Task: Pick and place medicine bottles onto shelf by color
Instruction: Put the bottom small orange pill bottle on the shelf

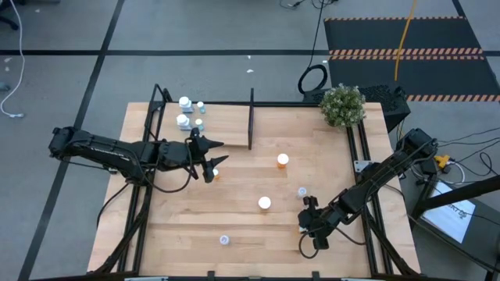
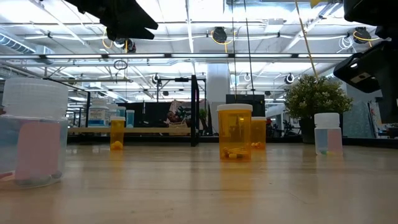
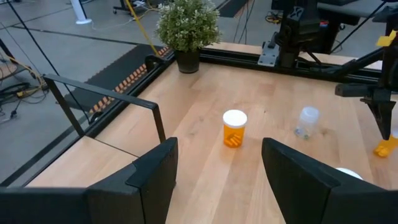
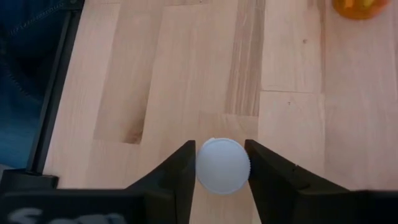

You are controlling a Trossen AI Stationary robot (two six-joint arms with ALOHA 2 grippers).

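My right gripper (image 4: 222, 186) (image 1: 306, 222) stands low over the table's near right part, shut on a white-capped bottle (image 4: 222, 165). My left gripper (image 3: 217, 180) (image 1: 211, 160) hovers open, nothing between its fingers, left of the shelf's black divider (image 1: 251, 117). Several white bottles (image 1: 184, 102) stand at the far left on the shelf (image 1: 226, 117). Upright on the table are three orange bottles (image 1: 282, 161) (image 1: 265, 204) and two pale blue ones (image 1: 302, 192) (image 1: 225, 240). One of the orange bottles (image 1: 216, 176) sits just below my left gripper. My right gripper pinches the bottle's round white cap (image 4: 205, 163) between its two fingers, one on each side of the rim. The fingers slant down from above. The cap hides the bottle's body, so whether its base is on the table I cannot tell.
A potted plant (image 1: 342, 104) stands at the far right corner. Black frame rails (image 1: 361, 156) run along the table's right and left sides. Bare wood (image 1: 195, 226) lies open at the near left. In the low view a large pale bottle (image 2: 34, 134) stands close to the camera.
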